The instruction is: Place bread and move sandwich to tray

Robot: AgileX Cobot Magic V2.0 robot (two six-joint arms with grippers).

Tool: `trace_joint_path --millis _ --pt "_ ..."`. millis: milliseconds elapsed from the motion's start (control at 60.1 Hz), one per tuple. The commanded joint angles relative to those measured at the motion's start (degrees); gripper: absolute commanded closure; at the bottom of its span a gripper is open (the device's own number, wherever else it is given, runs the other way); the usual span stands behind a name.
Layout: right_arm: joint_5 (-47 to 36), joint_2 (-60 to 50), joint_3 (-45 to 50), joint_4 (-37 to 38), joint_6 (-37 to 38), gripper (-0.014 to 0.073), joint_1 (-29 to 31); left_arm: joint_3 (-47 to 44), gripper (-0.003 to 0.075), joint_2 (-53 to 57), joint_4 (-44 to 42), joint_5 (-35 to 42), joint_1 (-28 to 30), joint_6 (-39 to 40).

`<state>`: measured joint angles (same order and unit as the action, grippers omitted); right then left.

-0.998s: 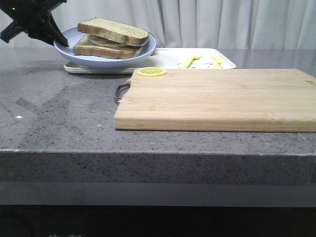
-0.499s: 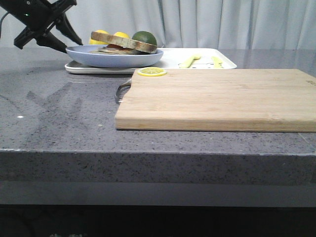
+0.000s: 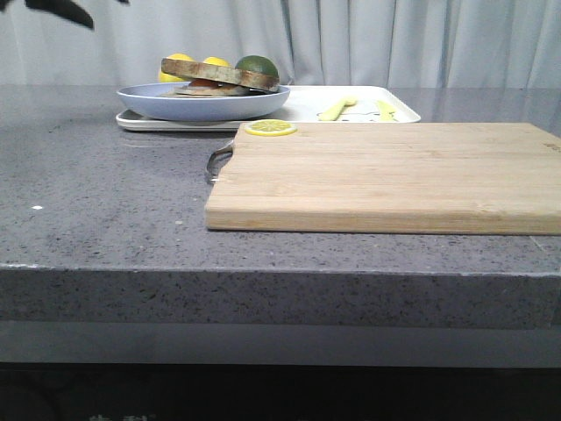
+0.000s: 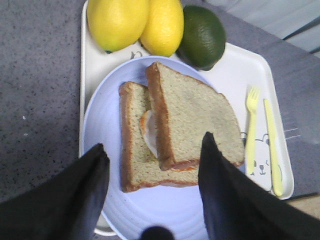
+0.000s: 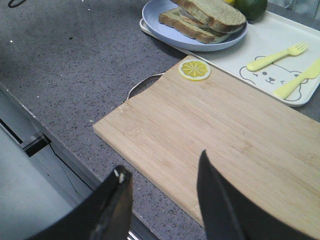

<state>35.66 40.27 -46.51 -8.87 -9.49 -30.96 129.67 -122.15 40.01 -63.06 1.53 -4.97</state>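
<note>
The sandwich [image 3: 223, 77] lies on the pale blue plate [image 3: 202, 103], which rests on the left end of the white tray [image 3: 302, 107]. In the left wrist view the plain bread [image 4: 192, 125] sits skewed on the lower slice [image 4: 134, 150], with white egg [image 4: 147, 132] showing between them. My left gripper [image 4: 154, 141] is open and empty, high above the plate. Only its tip shows in the front view [image 3: 66, 10]. My right gripper [image 5: 162, 162] is open and empty above the near left corner of the cutting board [image 5: 225, 130]. It is out of the front view.
Two lemons [image 4: 117, 20] and a lime [image 4: 202, 35] lie on the tray behind the plate. A yellow fork [image 4: 251, 130] and knife [image 4: 272, 145] lie on its right part. A lemon slice [image 3: 269, 128] sits on the wooden cutting board [image 3: 386, 175], in front of the tray.
The plate with the sandwich came down flat onto the tray. My left gripper let go of the plate's left rim and rose up and away to the upper left.
</note>
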Motion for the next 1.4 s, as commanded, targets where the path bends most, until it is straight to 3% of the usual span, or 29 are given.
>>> trace_joint_path --millis 0,249,399,516,732,865,1031,1380 --pt "-4.0 -0.2 -1.5 0.0 -0.1 0.0254 -0.1 2.0 0.033 6.8 2.2 -0.1 0.0 0.0" --pt "-4.0 -0.2 -1.5 0.0 -0.1 0.0254 -0.1 1.4 0.033 15.3 0.9 -4.4 -0.3 0.3" --pt "-4.0 -0.2 -1.5 0.0 -0.1 0.0254 -0.1 -3.6 0.033 22.3 -1.1 -4.9 -2.2 0.3" --pt "-4.0 -0.2 -1.5 0.0 -0.1 0.0254 -0.1 -8.8 0.033 27.8 -7.8 -4.9 -5.7 0.3" --pt "-4.0 -0.2 -1.5 0.0 -0.1 0.0254 -0.1 -22.3 0.033 39.0 -27.2 -4.3 -17.2 0.6" --pt "-4.0 -0.2 -1.5 0.0 -0.1 0.0254 -0.1 -32.2 0.033 47.2 -34.6 0.8 -23.8 3.0" --pt "-4.0 -0.2 -1.5 0.0 -0.1 0.0254 -0.1 -44.5 0.033 56.2 -37.2 8.2 -29.7 3.1" --pt "-4.0 -0.2 -1.5 0.0 -0.1 0.0254 -0.1 -69.6 0.033 77.6 -38.9 18.0 -31.3 3.1"
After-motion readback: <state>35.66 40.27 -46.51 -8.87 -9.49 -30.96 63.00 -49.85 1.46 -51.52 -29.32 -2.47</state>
